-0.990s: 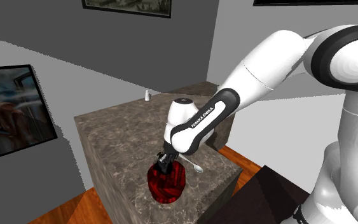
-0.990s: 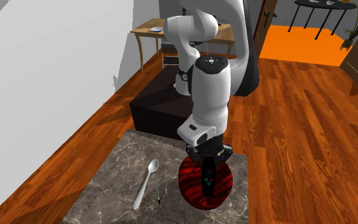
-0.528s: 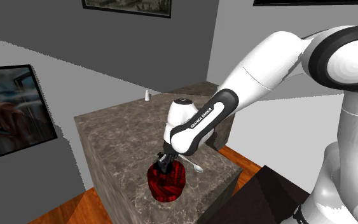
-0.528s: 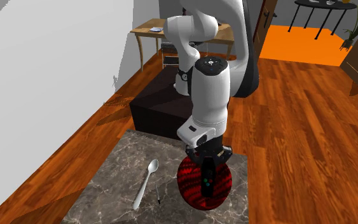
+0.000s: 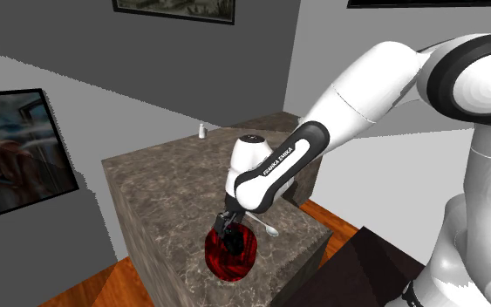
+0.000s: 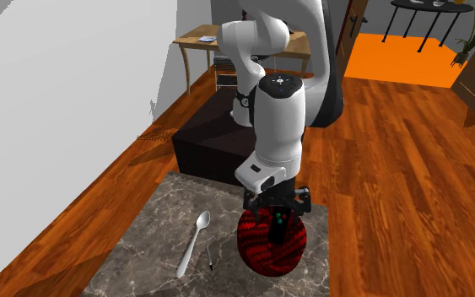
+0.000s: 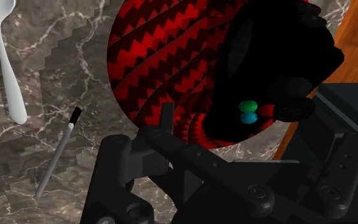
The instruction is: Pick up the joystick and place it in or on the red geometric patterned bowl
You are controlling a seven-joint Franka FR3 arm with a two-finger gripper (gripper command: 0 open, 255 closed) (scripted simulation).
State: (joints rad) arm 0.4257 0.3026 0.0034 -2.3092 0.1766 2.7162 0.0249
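Note:
The red bowl with a black zigzag pattern (image 5: 235,259) (image 6: 256,249) (image 7: 165,63) stands near the marble counter's front edge. A black joystick (image 6: 277,229) (image 7: 276,63) with green, blue and red buttons lies in the bowl, tilted against its wall. My gripper (image 5: 229,228) (image 6: 278,204) (image 7: 234,181) hovers just above the bowl, open. Its fingers (image 6: 304,201) stand apart on either side of the joystick and do not clasp it.
A white spoon (image 6: 192,244) (image 7: 4,60) and a thin dark-tipped stick (image 6: 211,258) (image 7: 56,156) lie on the marble counter (image 5: 156,187) beside the bowl. A small white bottle (image 5: 201,131) stands at the counter's far edge. Wooden floor surrounds the counter.
The fingers have spread apart and let go of the joystick, which now rests in the bowl. The arm has barely moved.

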